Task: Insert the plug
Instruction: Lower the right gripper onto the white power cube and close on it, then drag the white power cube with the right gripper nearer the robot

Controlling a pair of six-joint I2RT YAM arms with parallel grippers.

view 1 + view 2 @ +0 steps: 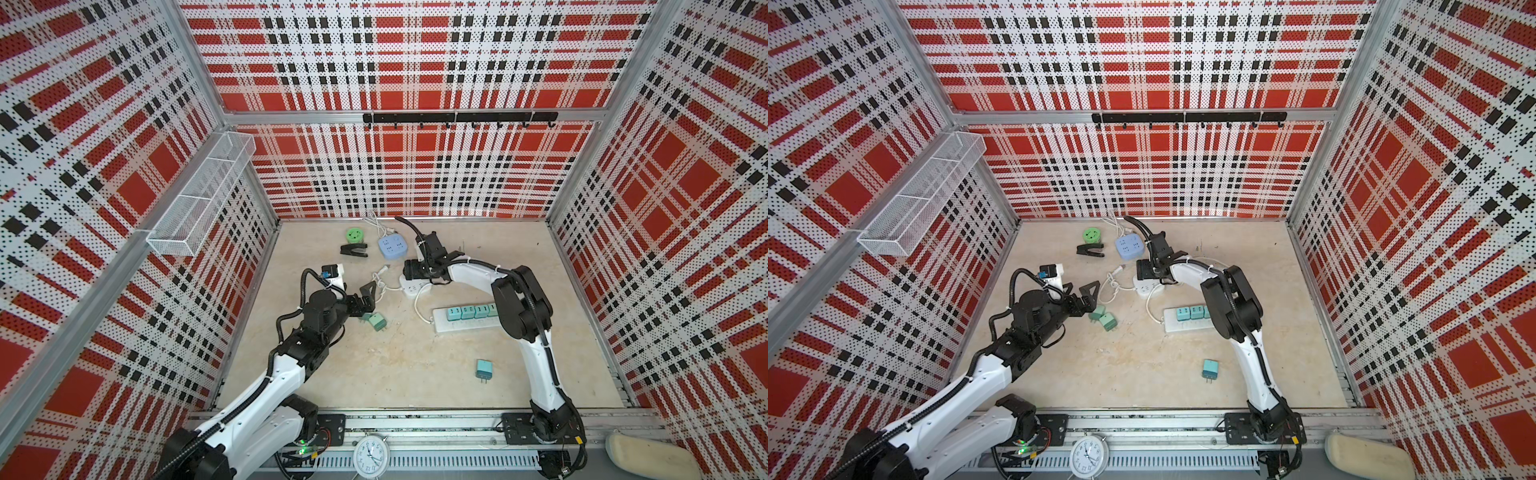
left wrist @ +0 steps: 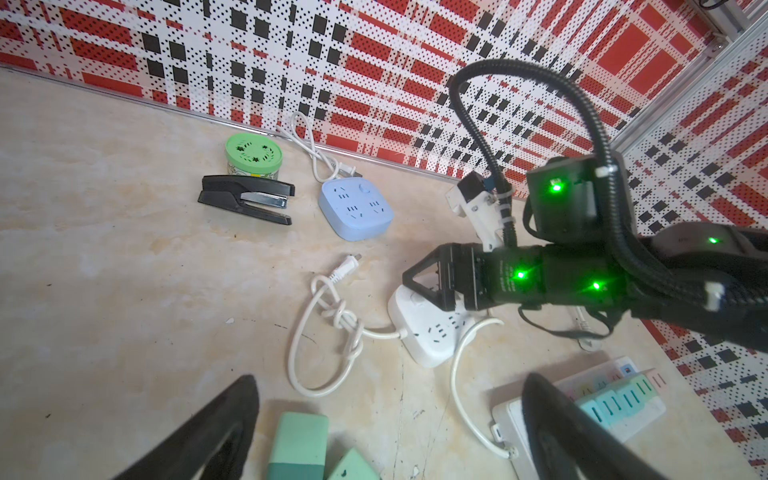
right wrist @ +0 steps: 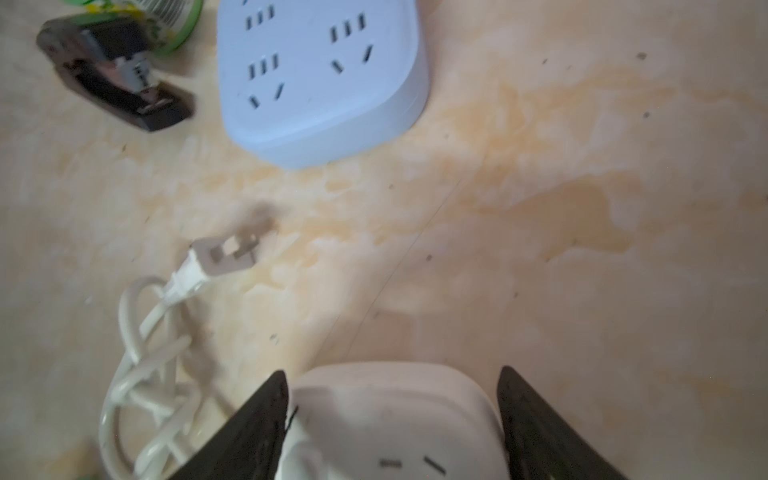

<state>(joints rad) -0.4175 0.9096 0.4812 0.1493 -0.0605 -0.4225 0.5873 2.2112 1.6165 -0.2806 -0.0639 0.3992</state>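
Observation:
Two green plugs (image 1: 377, 321) (image 2: 299, 440) lie side by side on the table. My left gripper (image 1: 369, 300) (image 2: 386, 432) hovers over them, open wide, with nothing between its fingers. A teal plug (image 1: 483, 370) lies alone nearer the front. My right gripper (image 1: 410, 277) (image 3: 392, 374) points down at a white square socket block (image 1: 417, 289) (image 3: 395, 419), its two fingers pressed against the block's opposite sides. The block's white cord (image 2: 324, 332) is knotted, and its own plug (image 3: 226, 255) lies loose on the table.
A long white power strip (image 1: 457, 326) holding several teal plugs (image 1: 469, 311) lies right of centre, partly under the right arm. At the back are a blue socket cube (image 1: 392, 248), a black stapler (image 1: 354, 250) and a green tin (image 1: 354, 235). A wire basket (image 1: 199, 199) hangs on the left wall.

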